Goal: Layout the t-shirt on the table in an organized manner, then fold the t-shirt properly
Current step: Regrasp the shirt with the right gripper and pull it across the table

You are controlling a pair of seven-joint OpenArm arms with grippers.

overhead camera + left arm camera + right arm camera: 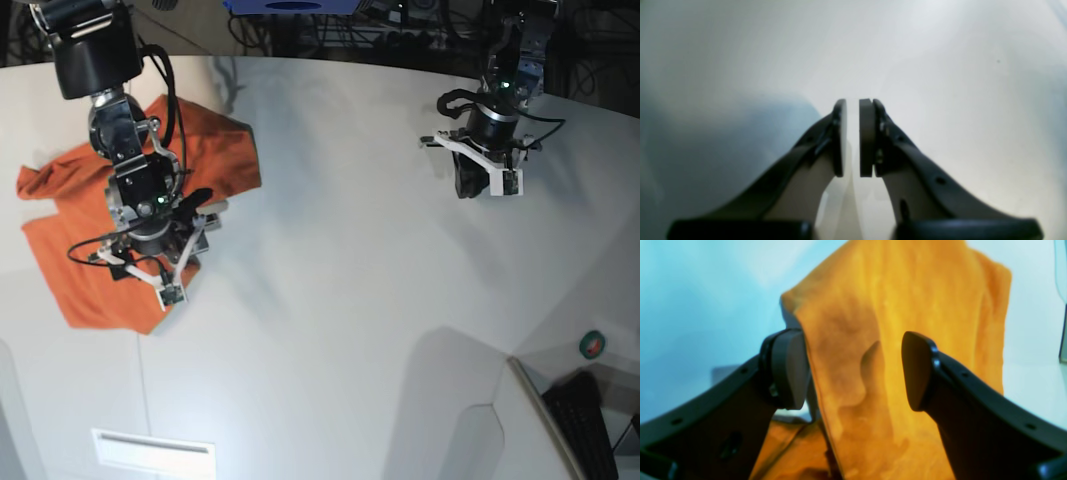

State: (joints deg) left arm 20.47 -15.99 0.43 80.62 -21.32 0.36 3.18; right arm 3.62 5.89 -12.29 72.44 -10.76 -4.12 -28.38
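Observation:
The orange t-shirt (70, 250) lies crumpled and partly spread at the left side of the white table (350, 300). My right gripper (200, 208) hovers over the shirt's right edge. In the right wrist view that gripper (853, 373) stands open, and a raised fold of the t-shirt (890, 290) hangs between its fingers, brushing the left pad (790, 370). My left gripper (468, 188) hangs over bare table at the far right, well away from the shirt. Up close, the left gripper (852, 136) is shut to a thin slit with nothing in it.
A small white rectangular plate (153, 452) lies near the front left edge. At the lower right the table ends in a curved edge (520, 370), with a keyboard (590, 420) and a round green and red object (593, 345) beyond it. Cables (400, 25) run along the back.

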